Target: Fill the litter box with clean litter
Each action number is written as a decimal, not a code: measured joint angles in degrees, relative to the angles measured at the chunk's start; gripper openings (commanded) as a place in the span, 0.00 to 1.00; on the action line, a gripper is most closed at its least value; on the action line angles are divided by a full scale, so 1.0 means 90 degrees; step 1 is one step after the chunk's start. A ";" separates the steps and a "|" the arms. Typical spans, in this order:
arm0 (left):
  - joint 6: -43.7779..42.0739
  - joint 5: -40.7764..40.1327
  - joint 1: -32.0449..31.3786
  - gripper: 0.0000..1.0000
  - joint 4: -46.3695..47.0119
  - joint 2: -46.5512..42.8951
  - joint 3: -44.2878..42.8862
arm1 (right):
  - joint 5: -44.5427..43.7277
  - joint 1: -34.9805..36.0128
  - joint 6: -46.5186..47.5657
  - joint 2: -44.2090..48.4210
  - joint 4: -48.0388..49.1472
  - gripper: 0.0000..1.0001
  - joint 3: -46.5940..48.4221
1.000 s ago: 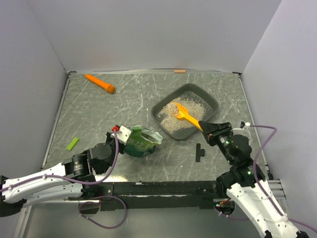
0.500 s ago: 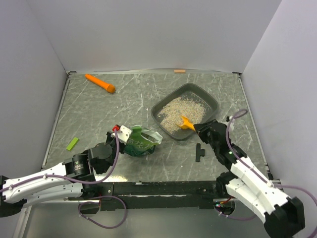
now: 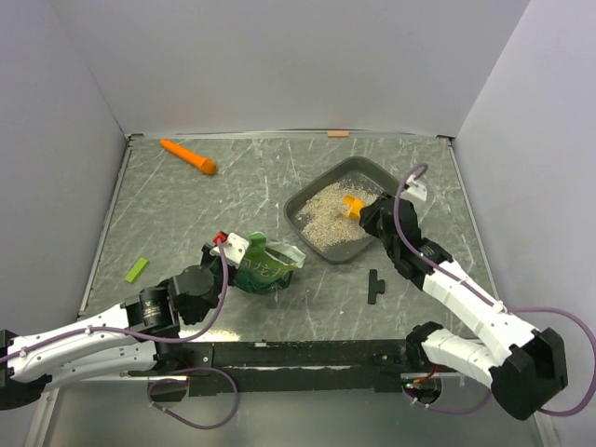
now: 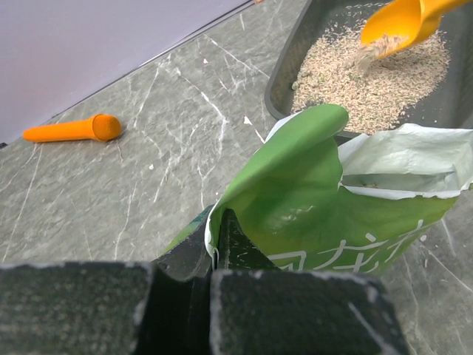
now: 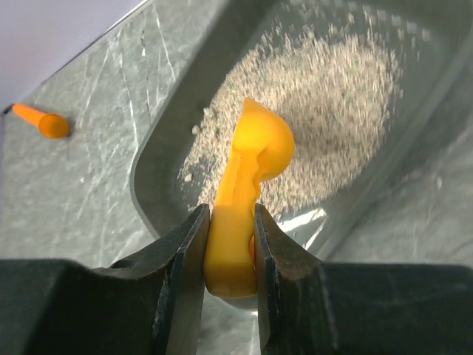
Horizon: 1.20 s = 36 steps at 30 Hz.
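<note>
The dark grey litter box (image 3: 296,215) sits right of centre, its floor partly covered by pale clean litter (image 3: 321,212). My right gripper (image 3: 365,211) is over the box's right half, shut on the handle of an orange scoop (image 3: 351,202). In the right wrist view the scoop (image 5: 250,159) points bowl-down over the litter (image 5: 325,96). In the left wrist view granules fall from the scoop (image 4: 403,18) into the box (image 4: 284,74). My left gripper (image 3: 226,260) is shut on the rim of the green bag (image 3: 265,268), whose mouth (image 4: 403,159) faces the box.
An orange carrot-shaped stick (image 3: 189,155) lies at the back left. A small green strip (image 3: 137,270) is near the left wall. A small black part (image 3: 374,286) lies in front of the box. Walls close in the table on three sides.
My right arm has swung down and over the box's right side, turning the scoop from lying level to tipped down. The left gripper and bag have stayed put.
</note>
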<state>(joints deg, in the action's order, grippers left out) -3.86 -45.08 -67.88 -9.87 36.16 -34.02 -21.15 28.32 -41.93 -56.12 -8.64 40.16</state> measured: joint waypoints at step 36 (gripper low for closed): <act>-0.0027 0.0019 0.0119 0.01 0.0068 0.0046 0.0000 | 0.0945 -0.0529 0.1122 -0.0860 0.0182 0.00 0.1139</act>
<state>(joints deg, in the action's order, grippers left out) -4.10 -44.91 -66.81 -9.26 36.58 -34.02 -12.64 23.55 -31.83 -63.86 -7.01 50.41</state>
